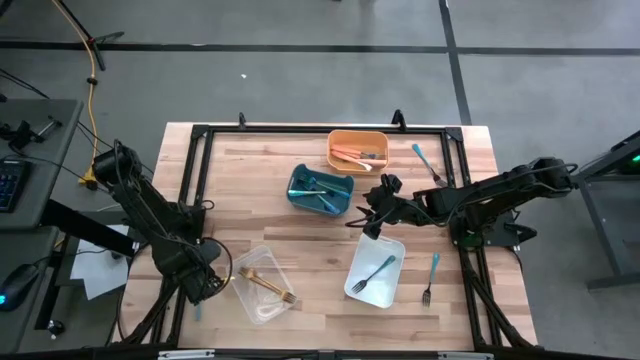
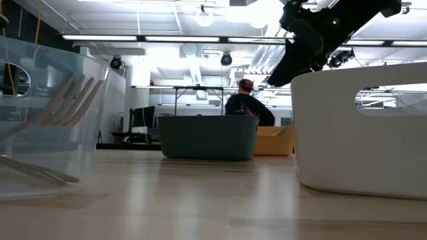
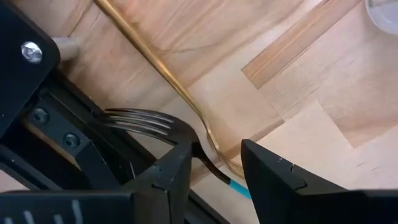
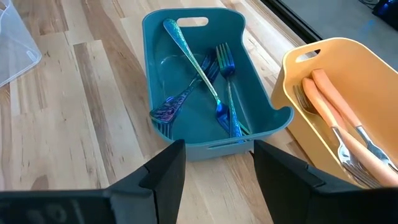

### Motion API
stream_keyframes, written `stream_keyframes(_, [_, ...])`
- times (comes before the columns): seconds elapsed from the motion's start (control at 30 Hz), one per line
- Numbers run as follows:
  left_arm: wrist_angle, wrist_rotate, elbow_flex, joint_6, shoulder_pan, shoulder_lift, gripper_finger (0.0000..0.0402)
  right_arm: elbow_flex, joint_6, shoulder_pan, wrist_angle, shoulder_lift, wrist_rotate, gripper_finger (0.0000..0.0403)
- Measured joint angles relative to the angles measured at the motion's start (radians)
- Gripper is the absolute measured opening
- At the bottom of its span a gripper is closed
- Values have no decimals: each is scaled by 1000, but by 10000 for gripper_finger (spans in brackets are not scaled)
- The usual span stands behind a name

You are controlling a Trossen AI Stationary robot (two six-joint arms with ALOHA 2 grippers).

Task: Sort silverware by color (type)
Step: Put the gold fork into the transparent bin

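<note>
In the left wrist view, a fork (image 3: 155, 121) with dark tines and a teal handle (image 3: 239, 186) lies at the table's near-left edge, partly over the black frame. My left gripper (image 3: 216, 165) (image 1: 205, 285) points down, open, one finger on each side of the fork's neck. Whether a finger touches it I cannot tell. A thin gold strip (image 3: 155, 62) runs beside the fork. My right gripper (image 4: 217, 168) (image 1: 375, 215) hovers open and empty over the table's middle, facing the teal bin (image 4: 199, 81), which holds blue iridescent silverware (image 4: 205, 74).
The orange bin (image 1: 358, 150) holds salmon-handled pieces (image 4: 336, 112). A clear bin (image 1: 262, 285) holds gold ones (image 1: 270, 283). A white bin (image 1: 375, 270) holds a teal fork (image 1: 378, 272). Loose teal pieces (image 1: 420, 155) (image 1: 434, 265) (image 1: 427, 295) lie at the right. A person (image 2: 243, 107) stands behind the table.
</note>
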Motion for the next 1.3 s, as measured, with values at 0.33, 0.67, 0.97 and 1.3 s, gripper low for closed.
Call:
stream_keyframes(0.33, [43, -6, -6, -18, 0, 3, 132, 0, 0, 0, 0, 0, 0, 183])
stream_keyframes(0.67, [43, 48, -5, -23, 0, 63, 131, 0, 0, 0, 0, 0, 1, 183])
stream_keyframes(0.97, [38, 76, -5, -16, 0, 95, 117, 0, 0, 0, 1, 0, 1, 183])
stream_keyframes(1.3, [37, 93, -3, -14, 7, 61, 12, 0, 0, 0, 1, 0, 1, 183])
